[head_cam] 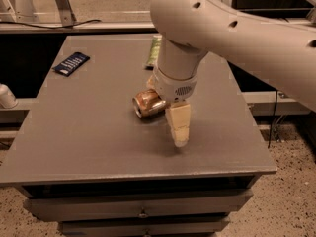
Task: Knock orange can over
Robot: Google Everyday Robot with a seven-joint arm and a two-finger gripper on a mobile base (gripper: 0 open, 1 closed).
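Note:
The orange can [148, 102] lies on its side in the middle of the grey table [89, 132], its silver top facing left toward the front. My gripper [177, 130] points down just right of the can, its tip near the tabletop. One cream finger [178, 125] shows in front; the other is hidden behind it and the can. The white arm comes in from the upper right and hides the can's right end.
A dark blue flat packet [71, 63] lies at the table's back left. A green chip bag [154, 51] lies at the back centre, partly hidden by the arm. Drawers sit below the table's front edge. A white object [6, 97] is off the left side.

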